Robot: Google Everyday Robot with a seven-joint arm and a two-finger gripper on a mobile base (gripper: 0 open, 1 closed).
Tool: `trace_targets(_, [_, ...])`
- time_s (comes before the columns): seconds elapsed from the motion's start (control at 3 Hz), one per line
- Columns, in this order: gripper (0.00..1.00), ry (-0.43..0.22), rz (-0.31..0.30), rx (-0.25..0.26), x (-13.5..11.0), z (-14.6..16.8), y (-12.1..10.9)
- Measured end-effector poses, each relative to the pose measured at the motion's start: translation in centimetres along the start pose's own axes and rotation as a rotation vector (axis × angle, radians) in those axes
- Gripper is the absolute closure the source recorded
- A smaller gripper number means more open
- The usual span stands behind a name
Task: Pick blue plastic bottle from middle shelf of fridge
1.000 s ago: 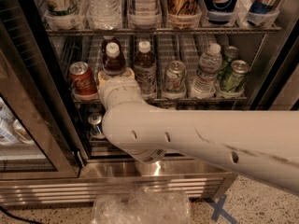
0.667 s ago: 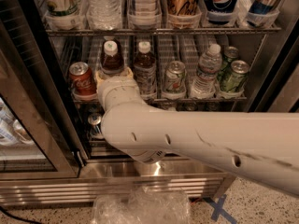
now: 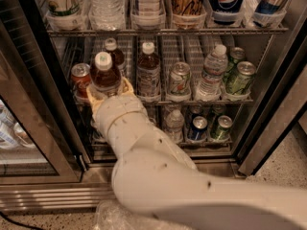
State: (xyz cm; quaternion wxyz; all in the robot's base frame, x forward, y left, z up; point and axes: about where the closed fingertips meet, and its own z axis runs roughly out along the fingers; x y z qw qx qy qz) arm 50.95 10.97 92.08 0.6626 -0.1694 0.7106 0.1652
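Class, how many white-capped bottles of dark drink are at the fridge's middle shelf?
3. The blue plastic bottle is in the hand at the left front; a second bottle stands behind it; a third bottle stands to its right. More may be hidden behind.

The arm (image 3: pixel 158 176) is reaching up-left — its end effector (image 3: pixel 109 91), at centre-left, is clasping the blue plastic bottle (image 3: pixel 105 75).

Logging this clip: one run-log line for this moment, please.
phase: grasp | end effector: shut on bottle, middle shelf left | fridge: open
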Motion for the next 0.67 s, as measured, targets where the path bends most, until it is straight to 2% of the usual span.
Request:
trace_targets(0.33, [1.0,-0.02,-0.017,-0.035,-0.24,-1.68,1.24])
trace_targets(0.67, [1.0,-0.02,-0.017,-0.035,-0.24,-1.68,1.24])
